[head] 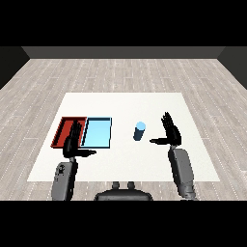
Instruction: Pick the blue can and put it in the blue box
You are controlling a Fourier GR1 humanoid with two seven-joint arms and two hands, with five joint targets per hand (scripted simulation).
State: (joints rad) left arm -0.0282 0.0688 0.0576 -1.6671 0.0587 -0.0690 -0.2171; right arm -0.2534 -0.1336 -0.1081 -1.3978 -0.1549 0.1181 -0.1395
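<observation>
The blue can [139, 131] stands upright on the white table [125, 103], right of the light blue tray [97, 132] and apart from it. The right hand [171, 133] is just right of the can, not touching — fingers straight, thumb spread toward it. The left hand [74, 142] is over the near edge of the red tray [64, 126], fingers also straight — it holds nothing.

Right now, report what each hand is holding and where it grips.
Nothing is held. The right hand is open beside the blue can, apart from it; the left hand is open over the trays.
</observation>
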